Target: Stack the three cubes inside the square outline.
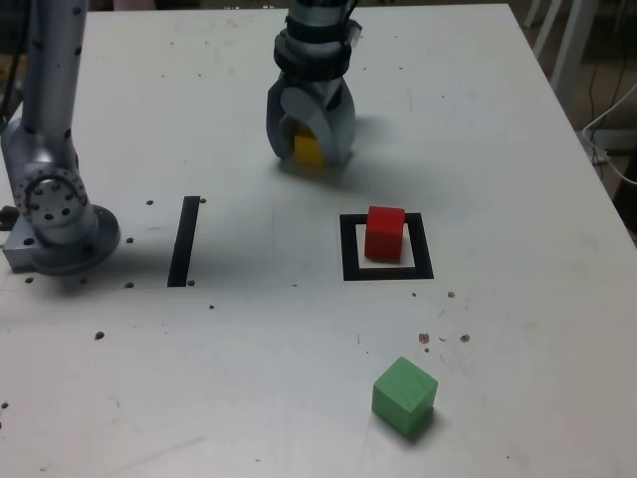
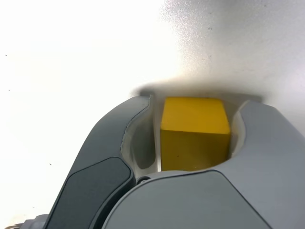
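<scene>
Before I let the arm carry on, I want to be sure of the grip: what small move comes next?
Probably lift the gripper now: the yellow cube sits between its jaws, held firmly.

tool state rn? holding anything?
Tool: jaws closed on the small matte yellow cube, holding it firmly.
</scene>
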Tool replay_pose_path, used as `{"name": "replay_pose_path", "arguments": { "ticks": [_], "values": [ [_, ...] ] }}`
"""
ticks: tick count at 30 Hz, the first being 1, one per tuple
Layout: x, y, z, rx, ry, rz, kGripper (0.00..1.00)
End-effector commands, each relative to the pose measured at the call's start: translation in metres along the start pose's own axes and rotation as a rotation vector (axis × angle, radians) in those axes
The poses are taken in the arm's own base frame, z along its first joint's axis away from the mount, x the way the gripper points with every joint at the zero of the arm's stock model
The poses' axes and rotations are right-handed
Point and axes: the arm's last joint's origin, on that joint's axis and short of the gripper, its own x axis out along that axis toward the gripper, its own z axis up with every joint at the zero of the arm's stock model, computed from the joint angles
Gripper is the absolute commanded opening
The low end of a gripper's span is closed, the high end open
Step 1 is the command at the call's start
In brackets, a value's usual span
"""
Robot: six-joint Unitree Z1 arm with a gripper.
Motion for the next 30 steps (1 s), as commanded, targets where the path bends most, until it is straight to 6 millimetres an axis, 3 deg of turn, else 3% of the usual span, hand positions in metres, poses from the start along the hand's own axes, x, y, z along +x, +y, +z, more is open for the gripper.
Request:
{"name": "replay_pose_path", "arguments": {
  "ticks": [1,11,26,30],
  "values": [
    [0.000,-0.001,0.001,-0.001,0.002,-0.001,0.27],
    [-0.025,-0.018,0.009,-0.023,-0.024,0.033,0.27],
    [-0.089,-0.080,0.050,-0.138,-0.017,0.041,0.28],
    [-0.097,-0.097,0.061,-0.160,-0.020,0.011,0.28]
  ]
}}
